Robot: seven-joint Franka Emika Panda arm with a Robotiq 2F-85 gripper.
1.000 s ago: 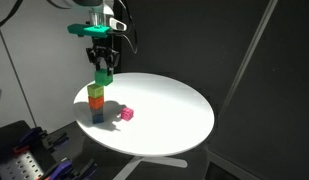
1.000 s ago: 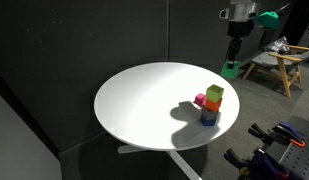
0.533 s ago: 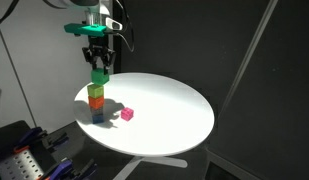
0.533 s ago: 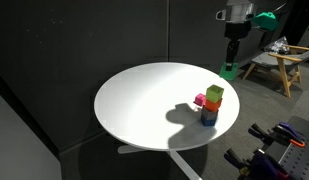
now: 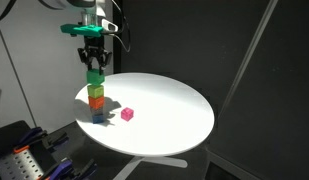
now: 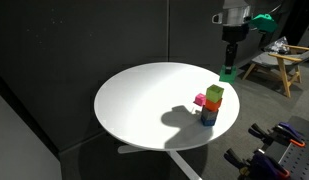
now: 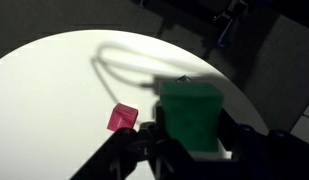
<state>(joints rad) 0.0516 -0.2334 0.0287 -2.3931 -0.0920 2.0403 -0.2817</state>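
My gripper [image 5: 94,68] is shut on a dark green block [image 5: 94,75] and holds it in the air just above a stack of blocks [image 5: 96,103] near the edge of the round white table [image 5: 164,110]. The stack is light green on top, orange in the middle, blue at the bottom. In the other exterior view the gripper [image 6: 230,66] holds the green block [image 6: 227,73] above and beyond the stack [image 6: 211,105]. In the wrist view the green block [image 7: 190,115] fills the space between my fingers. A pink block [image 5: 125,115] lies on the table beside the stack and also shows in the wrist view [image 7: 121,118].
Black panels surround the table. A wooden armchair [image 6: 276,66] stands behind the table in an exterior view. Tool racks with coloured handles [image 5: 39,165] sit low near the table's edge.
My gripper with the dark green block has shifted slightly sideways above the stack. The stack and pink block have not moved.
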